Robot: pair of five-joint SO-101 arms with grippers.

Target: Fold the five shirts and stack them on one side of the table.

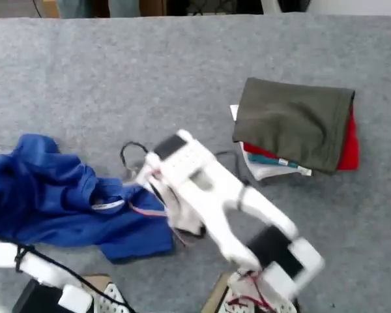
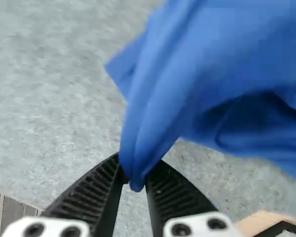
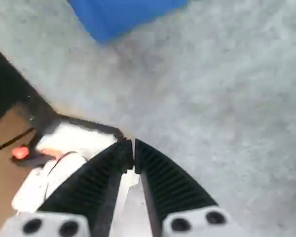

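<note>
Left pincer [image 2: 134, 173] is clenched on a fold of the blue shirt [image 2: 227, 74]. Its two black ribbed fingers [image 2: 101, 185] pinch a narrow ridge of cloth right at their tips. Outward from that pinch the fabric widens into loose, crumpled folds, with the grey desk [image 2: 49, 89] beside and beyond it

The right pincer [image 3: 133, 148] is clenched on nothing, its ribbed fingers meeting at the tips over bare desk. Farther out past those tips lies a corner of the blue shirt, apart from this pincer. Near it, off to one side, a white arm base [image 3: 64, 143] with red wiring sits on a brown board [image 3: 10, 133]

From above, the right arm [image 1: 215, 195] is a bent white limb reaching from the near edge of the desk to the edge of the blue shirt. The shirt lies in a rumpled heap with its neck label [image 1: 107, 205] showing. The left arm [image 1: 19, 257] sits at the near edge just beside that heap

Well apart from both pincers, on the side of the right arm away from the blue shirt, rests the stack of folded shirts [image 1: 274, 147]. An olive-green shirt [image 1: 293, 117] lies on top with a red shirt [image 1: 350, 147] under it, and teal [image 1: 267, 160] and white [image 1: 260, 172] layers peek out below
</note>
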